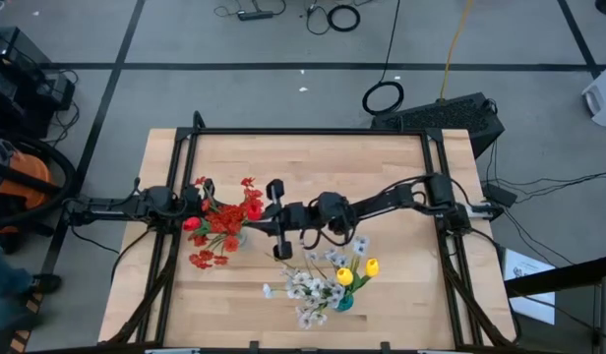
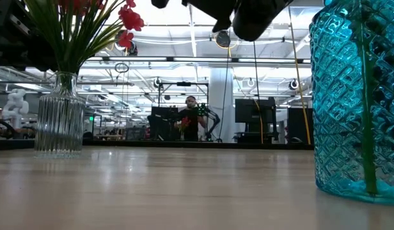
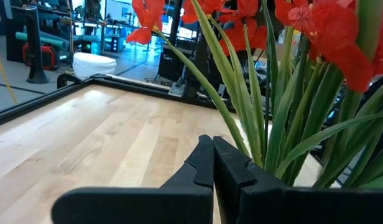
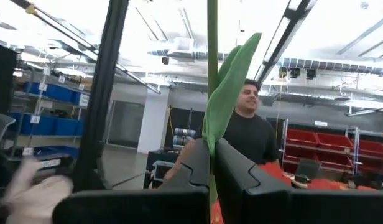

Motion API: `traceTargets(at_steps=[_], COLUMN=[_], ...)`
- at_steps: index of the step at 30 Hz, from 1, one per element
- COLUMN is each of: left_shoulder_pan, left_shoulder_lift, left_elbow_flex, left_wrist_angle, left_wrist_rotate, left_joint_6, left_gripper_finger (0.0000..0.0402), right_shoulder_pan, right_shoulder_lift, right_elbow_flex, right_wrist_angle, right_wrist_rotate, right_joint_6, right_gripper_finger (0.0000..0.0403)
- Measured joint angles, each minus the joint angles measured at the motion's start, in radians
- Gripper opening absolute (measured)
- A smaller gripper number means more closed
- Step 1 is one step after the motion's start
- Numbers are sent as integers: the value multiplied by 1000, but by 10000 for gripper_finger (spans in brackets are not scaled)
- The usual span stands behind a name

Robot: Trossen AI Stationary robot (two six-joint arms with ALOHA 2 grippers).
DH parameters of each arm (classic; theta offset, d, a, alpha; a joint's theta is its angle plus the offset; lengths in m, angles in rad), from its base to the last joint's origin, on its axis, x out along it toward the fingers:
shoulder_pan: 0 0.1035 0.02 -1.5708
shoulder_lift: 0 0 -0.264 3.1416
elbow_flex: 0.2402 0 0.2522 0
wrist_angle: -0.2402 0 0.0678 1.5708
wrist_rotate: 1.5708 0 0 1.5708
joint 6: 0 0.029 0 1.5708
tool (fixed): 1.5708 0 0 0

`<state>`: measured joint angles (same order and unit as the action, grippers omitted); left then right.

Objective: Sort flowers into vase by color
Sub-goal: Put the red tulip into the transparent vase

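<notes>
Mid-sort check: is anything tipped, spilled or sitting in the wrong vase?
Nothing stands out. The clear vase stands upright with the red flowers in it, and the teal vase holds the white and yellow flowers. The right hand is shut on a green stem; its bloom is hidden.

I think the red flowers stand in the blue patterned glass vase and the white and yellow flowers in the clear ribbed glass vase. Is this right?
No, the vases are swapped. The low view shows the red flowers standing in the clear ribbed glass vase; the blue patterned glass vase is on the other side. In the high view, the white and yellow flowers stand in that blue one.
</notes>
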<state>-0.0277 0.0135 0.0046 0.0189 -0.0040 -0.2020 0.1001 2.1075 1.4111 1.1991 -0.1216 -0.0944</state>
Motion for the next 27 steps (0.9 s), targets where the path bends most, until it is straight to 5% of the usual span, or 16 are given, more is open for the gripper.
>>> traceTargets(at_steps=[27], left_shoulder_pan=[0], left_shoulder_lift=[0], left_elbow_flex=[0], left_wrist_angle=[0], left_wrist_rotate=[0], left_joint_6=[0], left_gripper_finger=[0], right_shoulder_pan=[-1], right_shoulder_lift=[18], right_elbow_flex=[33], right_wrist_angle=[-93], right_wrist_rotate=[43], right_joint_6=[-86], right_gripper_finger=[0])
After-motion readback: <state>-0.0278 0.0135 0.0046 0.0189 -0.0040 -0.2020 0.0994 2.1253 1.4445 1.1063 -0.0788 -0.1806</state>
